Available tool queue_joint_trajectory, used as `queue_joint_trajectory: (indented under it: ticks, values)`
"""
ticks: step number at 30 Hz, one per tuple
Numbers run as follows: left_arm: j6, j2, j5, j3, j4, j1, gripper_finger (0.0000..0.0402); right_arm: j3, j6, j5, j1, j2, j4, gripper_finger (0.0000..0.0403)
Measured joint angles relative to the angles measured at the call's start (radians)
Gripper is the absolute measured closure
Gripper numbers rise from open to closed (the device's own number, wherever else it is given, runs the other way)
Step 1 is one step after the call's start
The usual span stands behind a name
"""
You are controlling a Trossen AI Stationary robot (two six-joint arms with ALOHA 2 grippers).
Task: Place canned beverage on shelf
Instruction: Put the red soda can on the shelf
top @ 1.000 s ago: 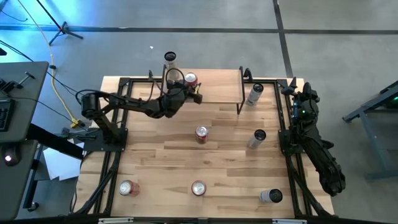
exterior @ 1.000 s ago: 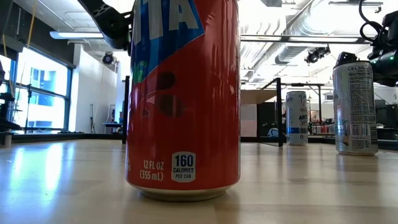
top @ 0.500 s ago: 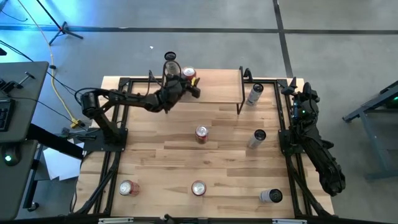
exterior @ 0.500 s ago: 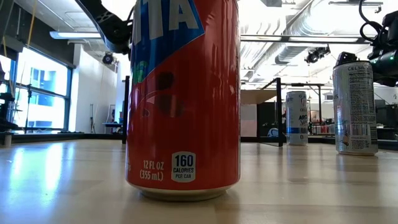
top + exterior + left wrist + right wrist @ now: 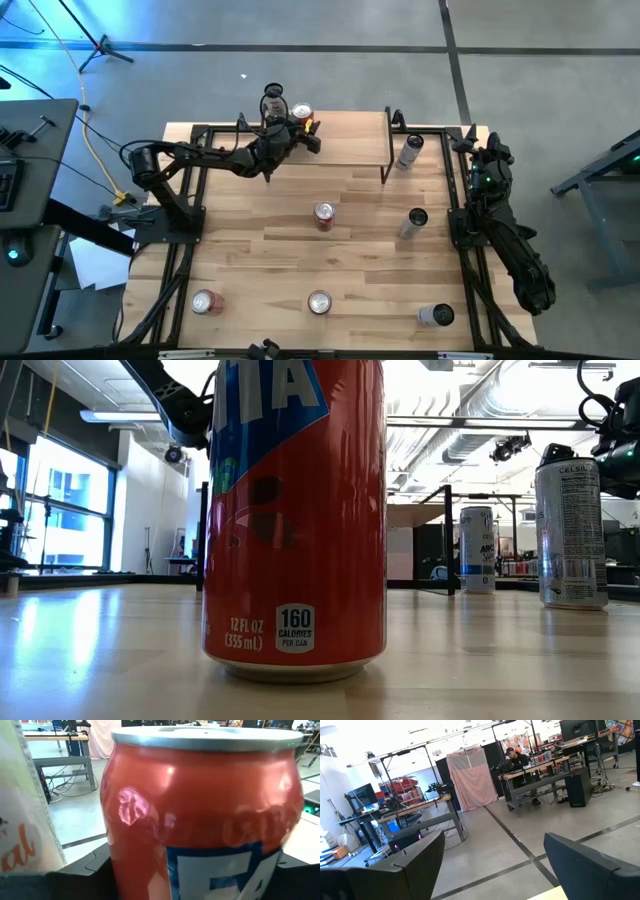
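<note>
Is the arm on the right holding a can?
No. The right gripper has open jaws with nothing between them; only the room's floor shows there.

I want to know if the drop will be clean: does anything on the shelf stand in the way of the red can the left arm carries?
The left pincer holds the red can over the shelf near its left end. A light can stands right beside it there; the rest of the board is free.

An overhead camera looks straight down on the light wooden tabletop; a table-level camera faces a nearby red soda can. Wrist cameras look forward; the left sits close against another red can.
</note>
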Motion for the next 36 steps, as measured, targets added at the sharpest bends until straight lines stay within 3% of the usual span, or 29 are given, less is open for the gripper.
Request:
queue_joint_trajectory:
  ticks: [27,36]
  values:
    - [0.04,0.002,0.048,0.0,0.018,0.038,0.0135,0.0,0.0,0.0,0.0,0.0,0.0,0.0075]
    - [0.034,0.076,0.049,0.002,0.141,0.048,0.0134,0.0,0.0,0.0,0.0,0.0,0.0,0.0075]
